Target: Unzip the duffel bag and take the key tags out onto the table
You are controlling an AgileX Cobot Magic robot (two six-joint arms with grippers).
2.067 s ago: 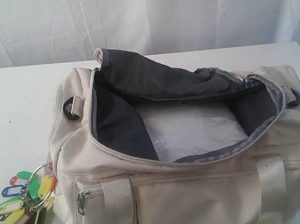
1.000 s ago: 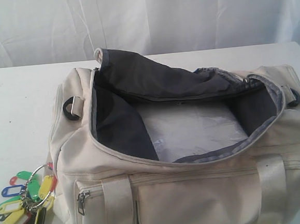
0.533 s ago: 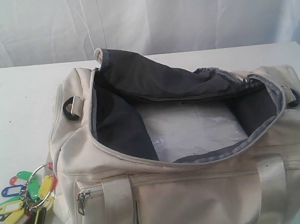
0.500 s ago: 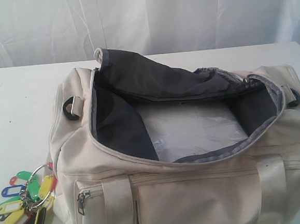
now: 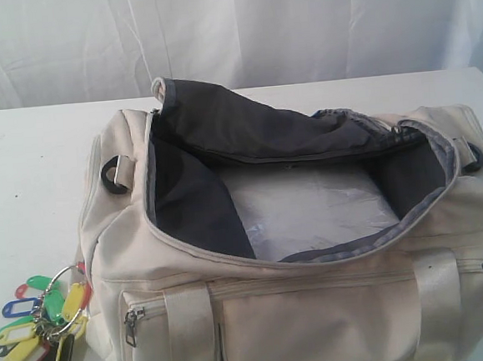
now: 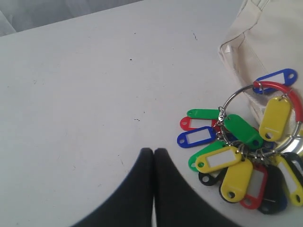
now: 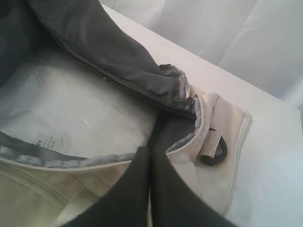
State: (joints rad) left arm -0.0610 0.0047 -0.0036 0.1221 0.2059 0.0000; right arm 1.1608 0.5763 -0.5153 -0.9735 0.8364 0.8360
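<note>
1. Duffel bag [image 5: 319, 316] of cream fabric sits on a white worktop [image 5: 23, 172]. It lies lengthwise, closer to the right edge than the left, with bare surface between it and the far edge.
2. Its main zip is undone and the top gapes wide. The flap is folded up toward the far edge, showing dark grey lining [image 5: 220, 124].
3. A pale, crinkled sheet [image 5: 310, 204] covers the bottom of the open compartment; nothing else shows inside.
4. The front pocket [image 5: 316, 282], facing the near edge, is zipped shut, with its pull at the left end. Two pale webbing straps [image 5: 191, 335] run down over this face.
5. A black D-ring [image 5: 111, 176] hangs at the bag's left end, and another shows at the right end.
6. The key tags [image 5: 44, 326] are out of the bag, lying on the worktop toward its near left corner. They are yellow, green, blue, red and black labels bunched on metal rings. The big ring leans against the bag's left end.
7. The left hand [image 6: 153, 151] has its two dark fingers pressed together and grips nothing. It points at bare worktop just beside the key tags, apart from them; whether it touches the surface cannot be told.
8. The right hand [image 7: 150, 150] also has its fingers pressed together and is empty. It is at the right end of the bag's opening, near the rim and the D-ring there.
9. A white curtain [image 5: 296, 26] hangs behind the far edge.
</note>
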